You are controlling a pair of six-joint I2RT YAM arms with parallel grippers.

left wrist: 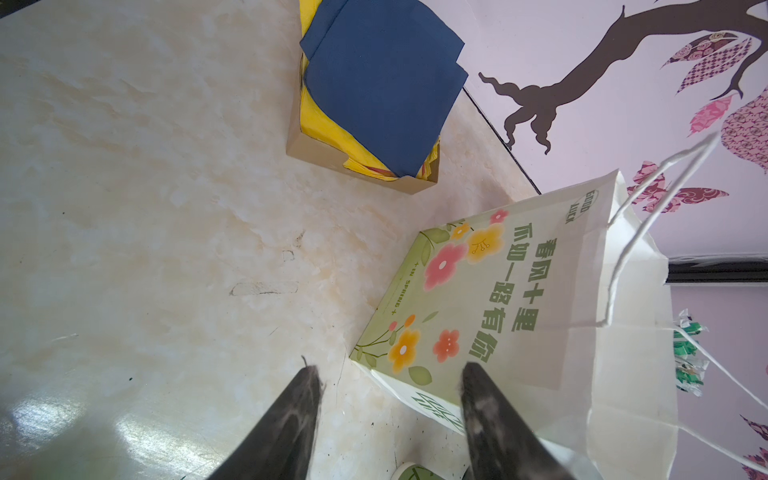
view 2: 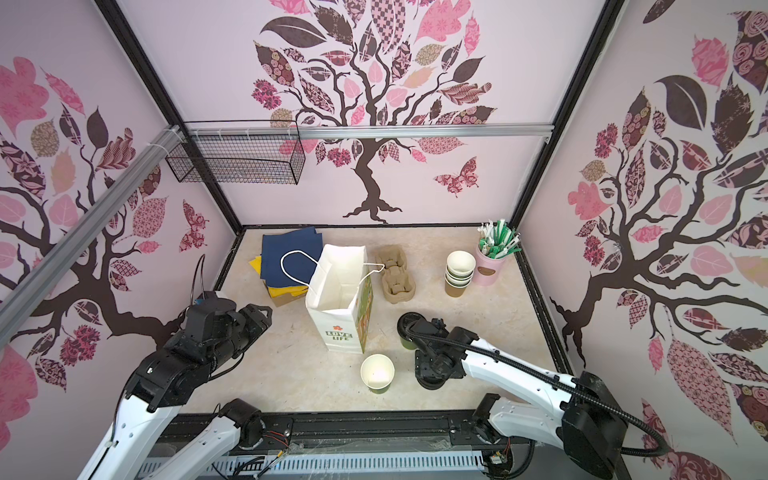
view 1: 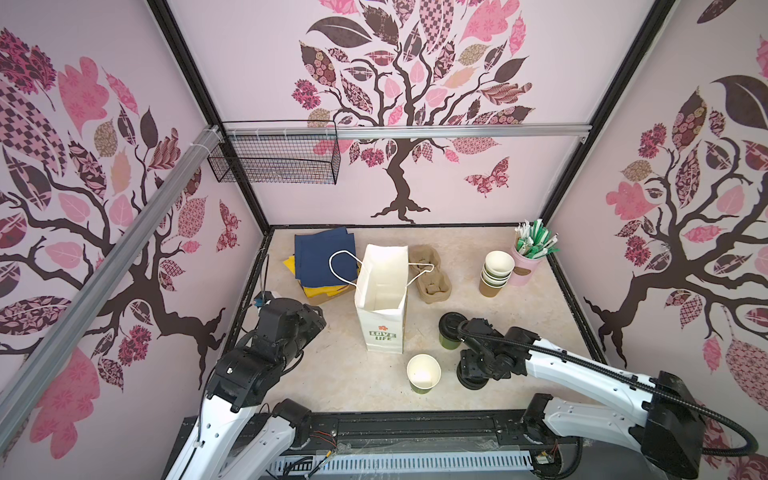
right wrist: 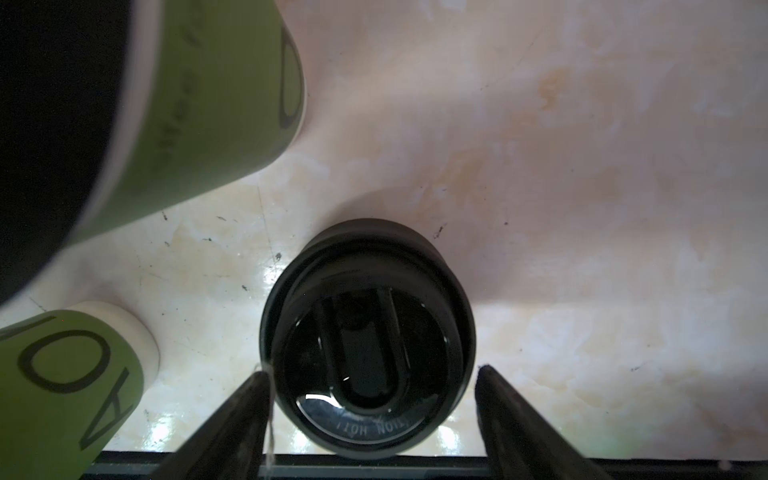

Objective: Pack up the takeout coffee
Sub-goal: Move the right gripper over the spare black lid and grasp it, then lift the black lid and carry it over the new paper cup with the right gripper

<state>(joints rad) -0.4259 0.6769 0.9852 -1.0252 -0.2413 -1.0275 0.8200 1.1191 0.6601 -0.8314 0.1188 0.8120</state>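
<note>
Right wrist: lidded green cup [right wrist: 199,104] on left pincer's side, outside spread jaws.

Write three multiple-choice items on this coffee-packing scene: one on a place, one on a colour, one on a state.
1. Where does the lidless green cup stand?
A. on the table, on the robot's side of the paper bag
B. inside the bag
C. in the cardboard cup carrier

2. What colour is the top napkin of the pile?
A. yellow
B. pink
C. navy blue

3. How is the right gripper?
A. shut on a cup
B. open astride the stack of black lids
C. shut on the bag's handle

Answers:
1 A, since both top views show the cup alone on the table, nearer the robot than the bag.
2 C, since a navy sheet lies uppermost.
3 B, since the right wrist view shows the fingers apart on either side of the lids.
</note>
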